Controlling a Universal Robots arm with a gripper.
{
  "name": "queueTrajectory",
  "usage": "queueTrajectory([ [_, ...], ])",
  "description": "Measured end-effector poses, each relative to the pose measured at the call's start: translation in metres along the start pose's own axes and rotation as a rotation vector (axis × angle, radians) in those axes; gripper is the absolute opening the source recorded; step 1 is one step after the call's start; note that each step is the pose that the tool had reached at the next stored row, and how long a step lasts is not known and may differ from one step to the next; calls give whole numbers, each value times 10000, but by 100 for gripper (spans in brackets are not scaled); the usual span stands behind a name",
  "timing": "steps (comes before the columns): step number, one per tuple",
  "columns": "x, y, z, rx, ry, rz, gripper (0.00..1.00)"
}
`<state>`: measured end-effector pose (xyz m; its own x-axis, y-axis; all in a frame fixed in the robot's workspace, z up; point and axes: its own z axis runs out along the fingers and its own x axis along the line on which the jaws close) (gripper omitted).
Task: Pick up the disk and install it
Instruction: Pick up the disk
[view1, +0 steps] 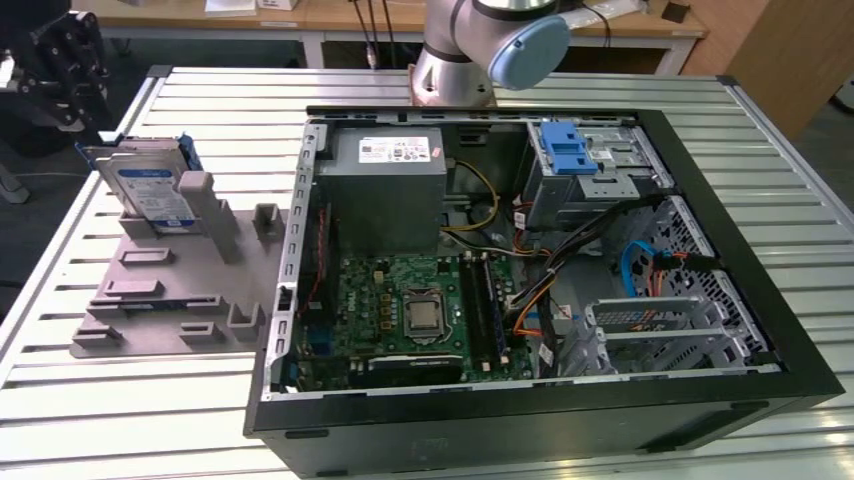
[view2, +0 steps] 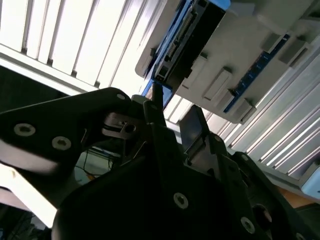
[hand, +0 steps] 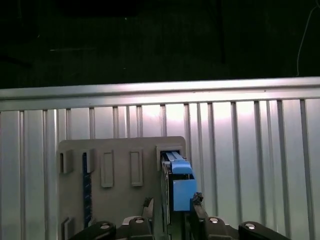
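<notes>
- Gray plastic holder (view1: 174, 270) lies on the slatted metal table (view1: 120, 400) at the exterior view's left, just beside the open computer case (view1: 534, 420).
- The disk (view1: 144, 188) stands on edge in a slot at the holder's far end, in the upper left of the exterior view. Its blue-and-white label faces the camera and blue rails run along its edges. It is outside the case.
- The black gripper (hand: 171, 201) hangs in the top left corner of the exterior view, above and beyond the disk, its fingertips right at the disk's upper corner.
- In the first wrist view its two fingers (hand: 196, 202) stand apart with nothing held between them. The disk's blue-railed edge shows in the gap, farther from the camera.
- In the second wrist view the fingers point toward the disk's end, with one fingertip right at it.
- Inside the case, a gray power supply box (view1: 387, 195) with a white sticker sits in the upper middle of the exterior view, with a green circuit board (view1: 400, 305) below it.
- A metal drive cage (view1: 587, 165) with a blue latch sits in the case's upper right corner.
- The arm's base (view1: 454, 60) rises at the top centre, behind the case.
</notes>
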<state>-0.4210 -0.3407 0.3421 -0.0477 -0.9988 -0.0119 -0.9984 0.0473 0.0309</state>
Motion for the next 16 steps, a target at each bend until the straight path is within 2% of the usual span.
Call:
queueTrajectory([
  [5, -33, 29, 44, 8, 12, -143, 43],
  [6, -37, 39, 57, 8, 15, -153, 49],
  [16, -56, 62, 187, 7, 19, -236, 49],
])
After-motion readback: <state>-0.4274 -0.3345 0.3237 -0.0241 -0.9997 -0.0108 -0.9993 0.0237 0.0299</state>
